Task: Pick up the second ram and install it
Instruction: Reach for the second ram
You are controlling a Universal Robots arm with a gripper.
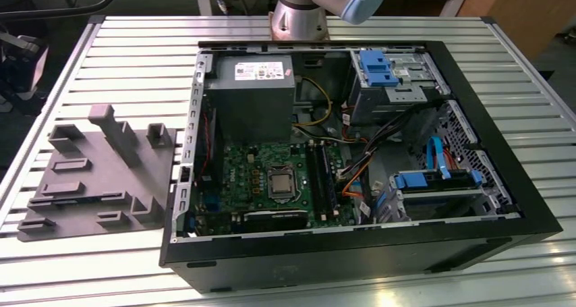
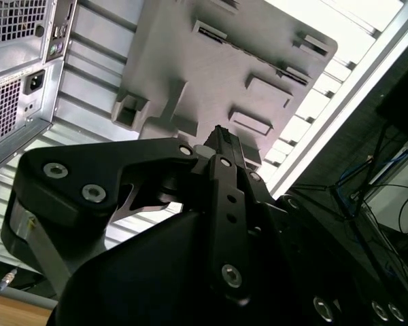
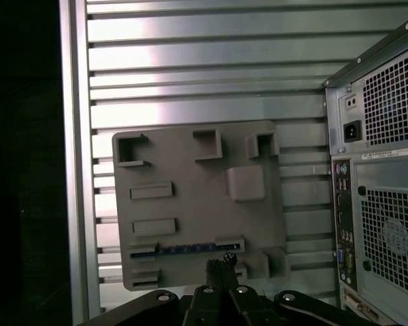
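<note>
The pincer [image 3: 221, 261] hangs above the grey holder [image 3: 190, 170], its two black fingers pressed together with nothing between them. In the second wrist view the pincer [image 2: 222, 136] shows the same joined tips in front of the holder [image 2: 211, 61] and its recessed face. The second ram [image 3: 188, 250] stands on edge in the holder's long slot. It shows as a thin dark strip with bluish flecks, ungripped and clear of the fingertips.

In the exterior view the holder [image 1: 94, 179] lies flat on the slatted metal counter [image 1: 135, 44]. It sits at nine o'clock from the open computer case [image 1: 360, 253], close to the case's side but apart from it. The green motherboard [image 1: 261, 172] lies inside the case. The arm's base [image 1: 301, 13] stands at the case's twelve o'clock.
</note>
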